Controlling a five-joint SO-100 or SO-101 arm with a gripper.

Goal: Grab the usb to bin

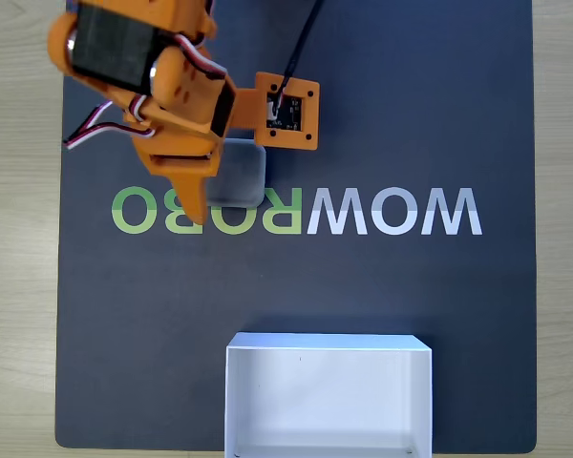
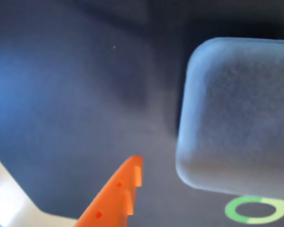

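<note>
Hovering over the mat's upper-left part in the fixed view, the orange arm (image 1: 162, 86) points its jaws (image 1: 205, 196) down beside the usb (image 1: 239, 176); whether they are open or closed I cannot tell — one orange fingertip (image 2: 128, 184) shows in the wrist view, just left of the grey block and apart from it; the bin (image 1: 329, 401) sits at the mat's (image 1: 458, 315) bottom edge, well apart.

so there's one grey usb (image 1: 240, 173), one white bin (image 1: 328, 401), one dark mat (image 1: 411, 114) and one orange arm (image 1: 162, 86)
</note>
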